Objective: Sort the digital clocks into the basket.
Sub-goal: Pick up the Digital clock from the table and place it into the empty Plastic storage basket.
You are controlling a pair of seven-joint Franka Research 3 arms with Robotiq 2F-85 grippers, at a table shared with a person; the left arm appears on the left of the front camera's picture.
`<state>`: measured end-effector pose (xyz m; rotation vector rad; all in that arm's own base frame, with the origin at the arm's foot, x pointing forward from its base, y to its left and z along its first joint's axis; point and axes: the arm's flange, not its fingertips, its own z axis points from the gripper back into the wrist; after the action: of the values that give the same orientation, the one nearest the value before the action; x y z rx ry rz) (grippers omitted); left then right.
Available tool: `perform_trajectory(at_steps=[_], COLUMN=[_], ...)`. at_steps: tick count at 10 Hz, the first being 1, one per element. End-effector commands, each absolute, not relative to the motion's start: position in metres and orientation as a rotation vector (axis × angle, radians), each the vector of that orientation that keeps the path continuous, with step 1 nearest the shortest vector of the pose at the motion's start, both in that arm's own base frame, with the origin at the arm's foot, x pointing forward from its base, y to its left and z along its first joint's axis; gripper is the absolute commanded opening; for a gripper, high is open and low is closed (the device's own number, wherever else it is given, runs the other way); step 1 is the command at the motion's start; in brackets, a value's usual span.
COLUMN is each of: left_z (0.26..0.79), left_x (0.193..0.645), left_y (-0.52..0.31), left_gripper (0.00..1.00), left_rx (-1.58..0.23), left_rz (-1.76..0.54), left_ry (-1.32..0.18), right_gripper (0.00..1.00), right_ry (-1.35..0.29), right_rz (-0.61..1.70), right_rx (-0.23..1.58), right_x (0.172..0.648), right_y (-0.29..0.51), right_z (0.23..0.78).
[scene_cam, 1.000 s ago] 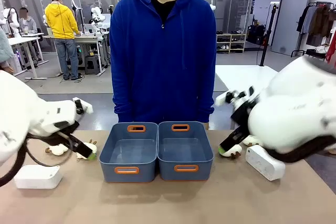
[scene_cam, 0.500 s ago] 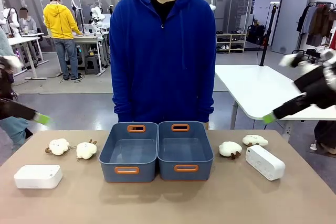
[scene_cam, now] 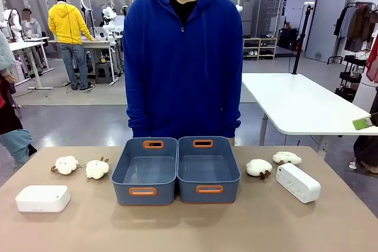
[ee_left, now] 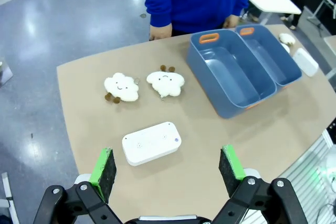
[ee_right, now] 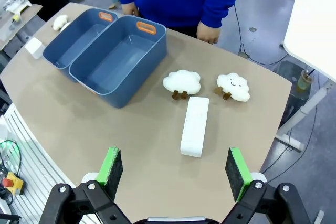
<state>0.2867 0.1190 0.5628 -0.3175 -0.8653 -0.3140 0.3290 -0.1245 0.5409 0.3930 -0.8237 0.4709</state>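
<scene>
On the tan table (scene_cam: 189, 228), I see two adjoining blue-grey rectangular plastic baskets (scene_cam: 159, 198) at centre. One smooth white rounded plastic digital clock (scene_cam: 42, 198) lies well to their left, the other clock (scene_cam: 298, 182) near their right. The left gripper (ee_left: 167, 167) and the right gripper (ee_right: 174, 167) hover high, fingers spread wide.

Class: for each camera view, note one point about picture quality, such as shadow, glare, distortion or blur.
Front view: even light, soft shadow on the table before the baskets. Left wrist view: wide-angle bowing of the table edge, pale glare on the floor. Right wrist view: same bowing, digital clock sharp.
</scene>
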Motion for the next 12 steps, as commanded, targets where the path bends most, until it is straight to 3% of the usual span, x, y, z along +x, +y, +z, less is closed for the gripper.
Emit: perform_trajectory(at_steps=[1, 12], left_z=[0.5601, 0.5601], left_x=[0.2918, 0.2918], left_y=[0.1119, 0.1119], left_gripper=[1.0, 1.0], left_rx=[-0.328, -0.328], left_rz=[-0.335, -0.335], left_ry=[-0.853, -0.853], right_gripper=[1.0, 1.0], right_ry=[-0.821, -0.821], right_rz=[0.488, 0.488], right_rx=[0.38, 0.38], right_x=[0.3301, 0.3301], right_y=[-0.1194, -0.1194], right_z=[0.5429, 0.5429])
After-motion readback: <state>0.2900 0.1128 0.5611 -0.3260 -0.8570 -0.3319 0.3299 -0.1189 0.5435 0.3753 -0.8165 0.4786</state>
